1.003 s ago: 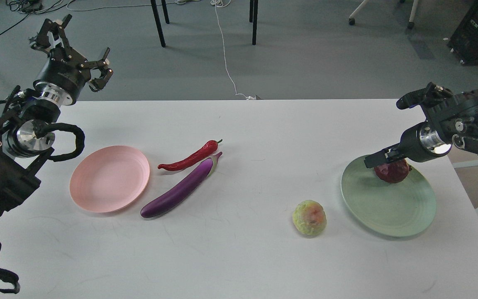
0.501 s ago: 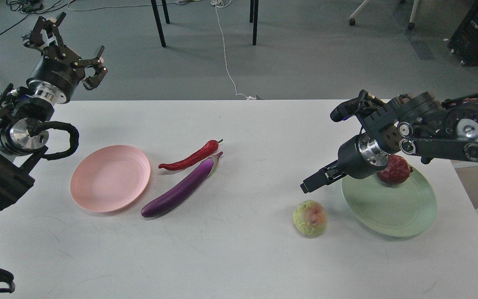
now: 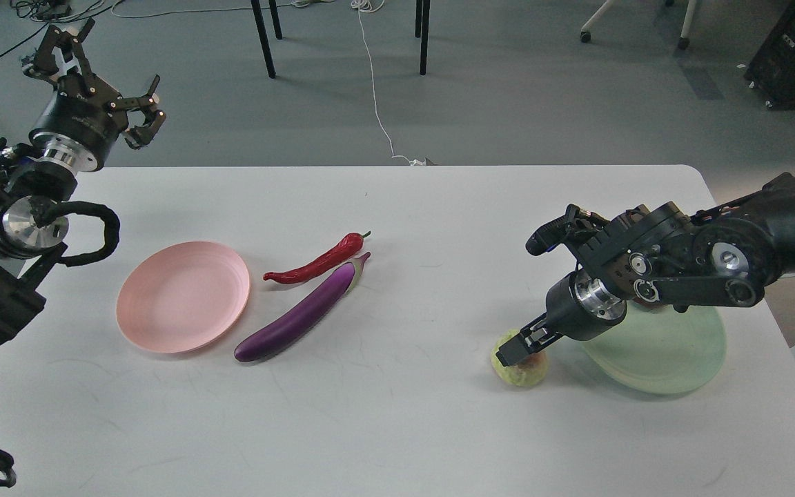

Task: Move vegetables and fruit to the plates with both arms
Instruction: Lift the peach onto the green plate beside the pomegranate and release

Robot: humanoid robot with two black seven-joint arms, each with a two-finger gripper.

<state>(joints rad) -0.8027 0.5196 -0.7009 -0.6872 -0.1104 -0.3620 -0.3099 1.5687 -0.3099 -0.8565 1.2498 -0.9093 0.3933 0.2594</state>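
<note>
The purple eggplant [image 3: 297, 319] and the red chili [image 3: 315, 264] lie side by side on the white table, just right of the empty pink plate [image 3: 182, 295]. The bumpy yellow-green fruit [image 3: 527, 373] sits left of the pale green plate [image 3: 670, 355]. My right gripper [image 3: 518, 348] points down-left and is right at the top of this fruit, covering part of it; its fingers look dark and close together. My right arm covers the plate's back part, and the dark red fruit is hidden behind it. My left gripper [image 3: 97, 83] is raised beyond the table's far left corner, prongs spread, empty.
The white table [image 3: 397, 428] has its far edge near the top third of the view and its right edge just past the green plate. Chair legs [image 3: 263, 38] and a white cable [image 3: 377, 103] are on the floor beyond.
My right arm has swung left and down from the dark red fruit on the green plate to the yellow-green fruit. My left gripper has drifted up and left.
</note>
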